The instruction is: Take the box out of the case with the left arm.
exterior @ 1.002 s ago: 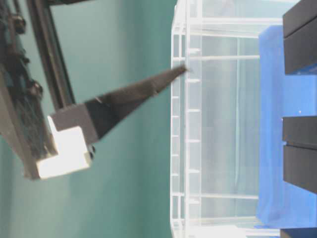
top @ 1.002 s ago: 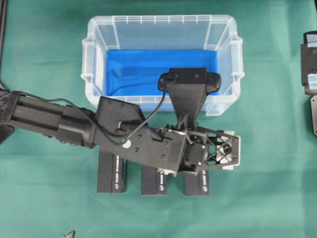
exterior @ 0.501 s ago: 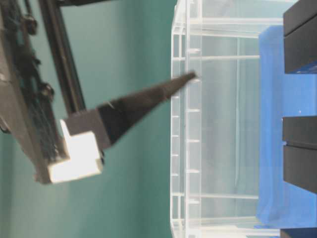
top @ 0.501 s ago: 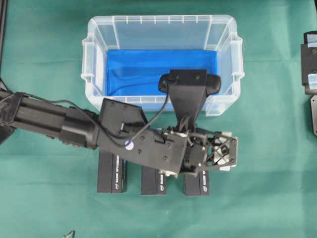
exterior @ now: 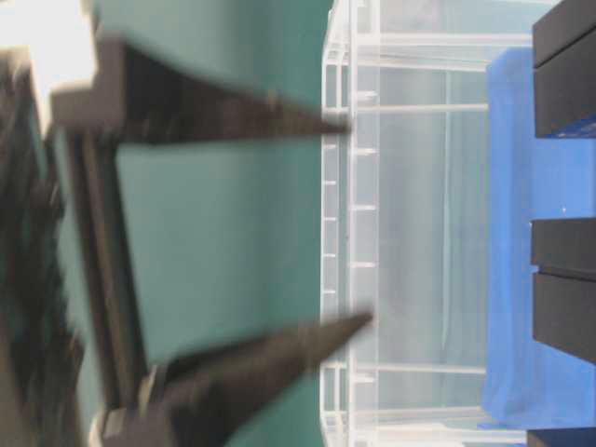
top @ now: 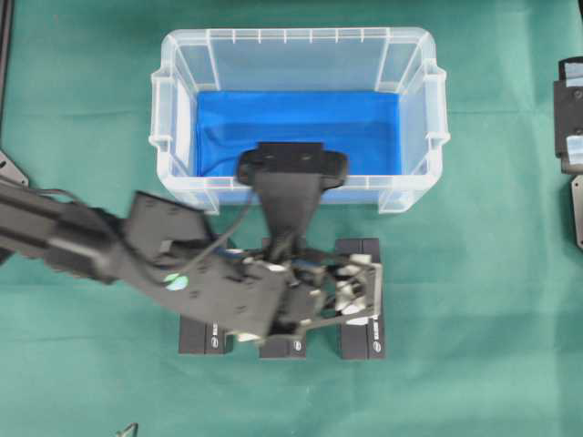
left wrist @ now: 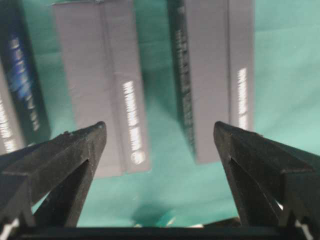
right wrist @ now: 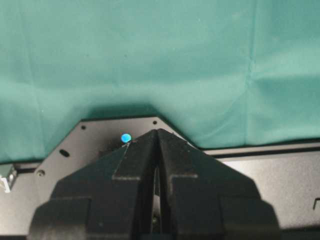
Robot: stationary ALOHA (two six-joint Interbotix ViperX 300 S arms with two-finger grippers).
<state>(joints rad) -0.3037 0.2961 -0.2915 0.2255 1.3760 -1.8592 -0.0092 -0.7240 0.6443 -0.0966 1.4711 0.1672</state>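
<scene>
Overhead view: the case [top: 298, 118], a clear tub with a blue lining [top: 296, 132], sits on the green cloth [top: 474, 319] near the far edge. No box is visible on the lining. Three black boxes lie side by side on the cloth just in front of the case's near wall — the left box [top: 202, 337], the middle box [top: 282, 348] and the right box [top: 363, 300]. The left arm [top: 109, 250] reaches in from the left edge and covers most of the left and middle boxes; its wrist camera [top: 291, 166] overlaps the near rim of the case. The left gripper [top: 351, 293] hangs over the right box, blurred. Black fixtures [top: 569, 137] stand at the right edge, well apart from the case.

Table-level view: the picture is turned on its side. Two black tapered fingers [exterior: 233, 116] of the left gripper stand spread wide, tips near the clear wall of the case [exterior: 349, 233]; touching or not cannot be told. Black boxes [exterior: 563, 279] fill the right edge.

Left wrist view: the fingers [left wrist: 65, 155] are spread wide with nothing between them. Below lie the boxes, printed white along the sides; the nearest two [left wrist: 107, 90] and [left wrist: 217, 75] lie between the fingertips on green cloth [left wrist: 280, 60].

Right wrist view: the right gripper [right wrist: 156, 145] is pressed together, holding nothing, above a black plate [right wrist: 75, 145] on green cloth [right wrist: 160, 50].
</scene>
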